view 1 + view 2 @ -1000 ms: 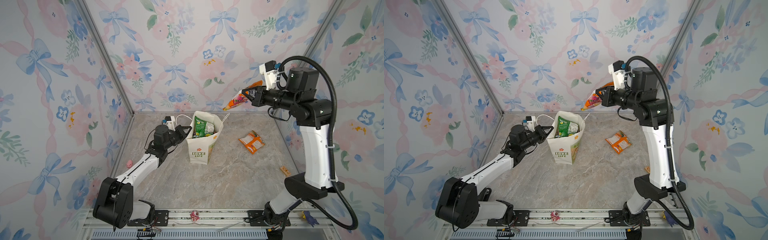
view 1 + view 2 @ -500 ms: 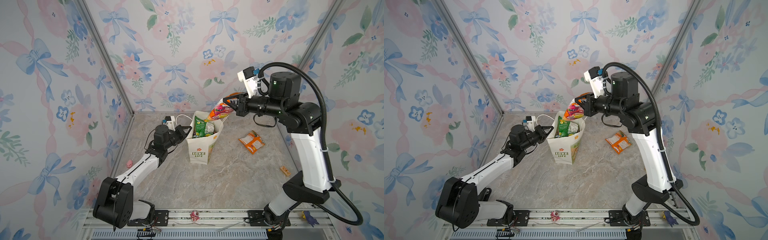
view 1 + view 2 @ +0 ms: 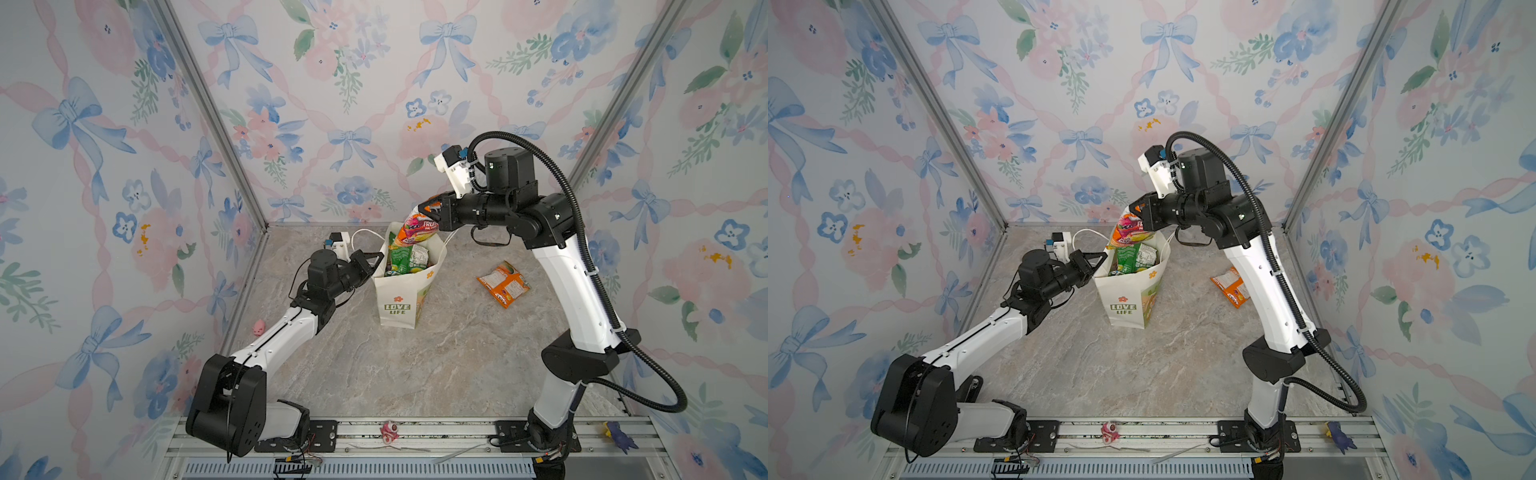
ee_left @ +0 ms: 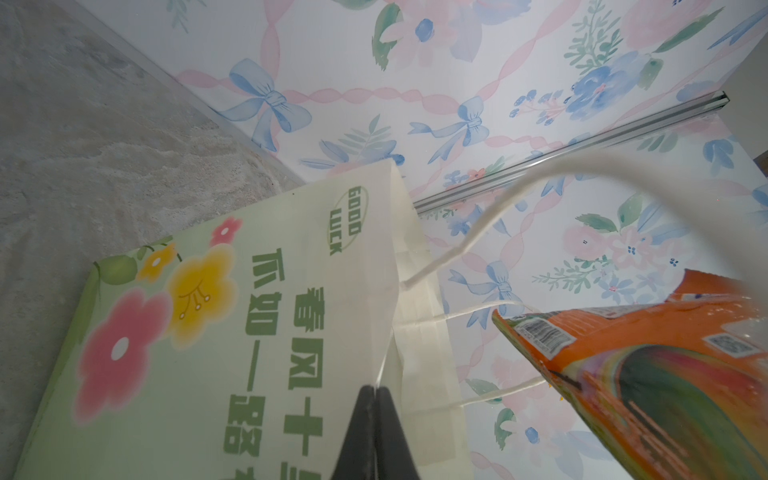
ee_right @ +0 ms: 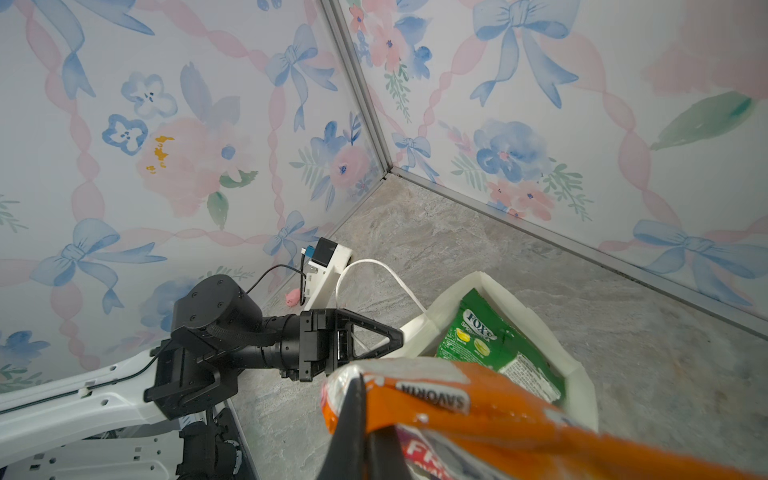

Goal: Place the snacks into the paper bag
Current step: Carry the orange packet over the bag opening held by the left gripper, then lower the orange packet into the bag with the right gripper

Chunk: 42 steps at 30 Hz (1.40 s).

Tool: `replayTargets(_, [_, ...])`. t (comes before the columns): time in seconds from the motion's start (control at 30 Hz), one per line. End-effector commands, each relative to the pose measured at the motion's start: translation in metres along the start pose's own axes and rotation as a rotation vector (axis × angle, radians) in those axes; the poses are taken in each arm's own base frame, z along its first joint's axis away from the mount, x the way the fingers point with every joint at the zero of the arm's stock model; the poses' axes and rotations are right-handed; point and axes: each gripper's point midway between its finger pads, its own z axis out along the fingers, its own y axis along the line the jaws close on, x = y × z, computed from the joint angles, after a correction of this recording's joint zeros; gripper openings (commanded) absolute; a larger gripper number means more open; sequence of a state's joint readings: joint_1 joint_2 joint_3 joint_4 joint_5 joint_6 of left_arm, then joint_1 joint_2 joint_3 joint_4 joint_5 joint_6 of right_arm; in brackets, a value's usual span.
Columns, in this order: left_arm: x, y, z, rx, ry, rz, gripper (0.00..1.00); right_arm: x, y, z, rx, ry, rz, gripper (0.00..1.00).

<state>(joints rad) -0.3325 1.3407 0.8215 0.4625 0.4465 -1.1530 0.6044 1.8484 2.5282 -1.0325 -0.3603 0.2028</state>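
Setting: booth w/ floral bow-print walls [image 3: 353, 83], grey marbled worktop [image 3: 415, 374], metal rail [image 3: 457, 428] along bottom edge of both top views.

Far left, at foot of wall: tiny pink pig [image 3: 258, 328], well apart from everything else.

Left-centre: L arm reaches up-right from lower left of frame. The left pincer [image 3: 379, 258] has its fingers together, clamped on the left rim of the paper bag [image 3: 399, 297]. L wrist view confirms: black fingers [image 4: 359, 436] pressed tight w/ thin paper edge between them.

Centre: bag stands upright on worktop, mouth open, "LOVE LIFE" + small orange flower on front face. White cord handle [image 3: 365, 233] arcs out over left rim twd back wall. Inside, up near the rim: green packets [image 3: 409, 257]; R wrist view reads "FOX'S" on the top one.

Just above bag mouth: orange fruit packet [image 3: 415, 228], hanging tilted, lower end at the mouth over the green pkts, upper end up-right. Contact w/ green pkts: cannot tell.

Right of centre: right pincer [image 3: 423, 207] closed on the top edge of that packet; R wrist view shows fingers pinching the orange film. R arm arches in from lower right.

Right: loose orange packet [image 3: 503, 283] flat on worktop, well apart from bag, between bag and R arm's white link.
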Motion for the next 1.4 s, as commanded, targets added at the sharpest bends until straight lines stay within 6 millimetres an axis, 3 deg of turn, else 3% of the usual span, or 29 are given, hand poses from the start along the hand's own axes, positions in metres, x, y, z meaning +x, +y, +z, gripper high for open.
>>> replayTargets(0.0, [0.007, -0.005, -0.004, 0.023, 0.025, 0.004, 0.0, -0.008, 0.002, 0.006, -0.004, -0.025, -0.002, 0.0])
replayTargets(0.3, [0.007, -0.005, -0.003, 0.022, 0.025, 0.002, 0.0, 0.032, -0.018, 0.038, 0.065, 0.122, 0.028, 0.0])
replayTargets(0.53, [0.007, -0.005, -0.002, 0.022, 0.027, 0.002, 0.0, 0.056, -0.018, 0.042, 0.126, 0.205, 0.0, 0.0])
replayTargets(0.87, [0.007, -0.004, -0.003, 0.019, 0.022, 0.002, 0.0, 0.077, -0.015, 0.04, 0.156, 0.274, 0.002, 0.0])
replayTargets(1.13, [0.007, -0.002, -0.001, 0.014, 0.026, -0.001, 0.0, 0.103, -0.02, 0.067, 0.152, 0.37, 0.019, 0.0])
replayTargets(1.37, [0.006, -0.002, -0.001, 0.013, 0.022, 0.001, 0.0, 0.108, -0.023, 0.085, 0.136, 0.385, 0.026, 0.0])
